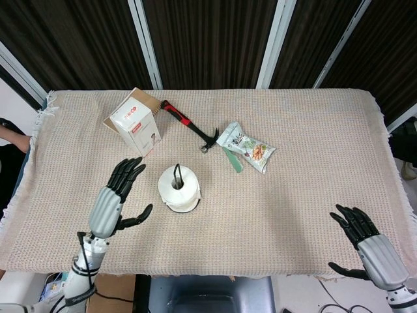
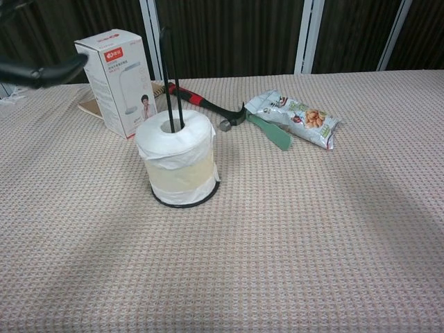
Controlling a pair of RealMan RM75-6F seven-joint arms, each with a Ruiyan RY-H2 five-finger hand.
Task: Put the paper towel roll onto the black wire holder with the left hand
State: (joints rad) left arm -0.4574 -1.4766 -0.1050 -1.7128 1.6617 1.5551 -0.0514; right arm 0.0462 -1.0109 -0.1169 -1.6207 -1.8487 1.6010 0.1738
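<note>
your paper towel roll (image 2: 177, 157) sits down over the black wire holder (image 2: 168, 76), upright rods poking through its core. left robot hand (image 1: 114, 199) hangs just beside it, fingers spread, holding nothing; right robot hand (image 1: 370, 245) likewise spread at the surface (image 1: 313, 163) edge. white box (image 2: 118, 80) carries a red logo, print too small to read. beige woven cloth cover, dark curtains behind.

My table (image 1: 313, 169) is covered by a beige woven cloth (image 1: 78, 130) with a fringe on its left edge. Behind the far edge I see a dark slatted wall (image 1: 208, 39) crossed by white bars (image 1: 144, 42). Light falls evenly.
</note>
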